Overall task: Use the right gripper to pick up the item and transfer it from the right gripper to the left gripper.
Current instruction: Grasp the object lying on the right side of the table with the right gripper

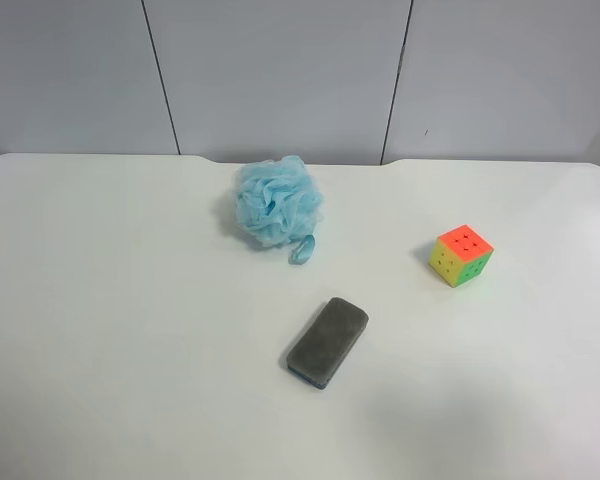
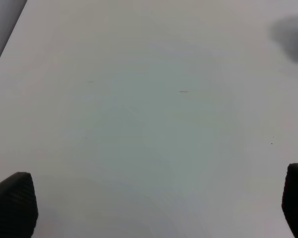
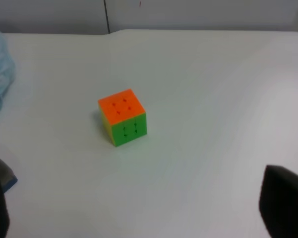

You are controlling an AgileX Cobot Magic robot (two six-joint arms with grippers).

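On the white counter (image 1: 100, 300), as we see it from the high camera, a light-blue mesh puff (image 1: 277, 202) sits toward the far edge. A grey pad (image 1: 327, 341) lies nearer the middle, and the puzzle cube (image 1: 461, 255) rests well apart to their right, orange face up, yellow and green sides showing. We find the right tool (image 3: 139, 206) spread wide above the counter, the cube ahead of it and untouched. The left tool (image 2: 154, 206) hangs equally wide over the counter, gripping nothing.
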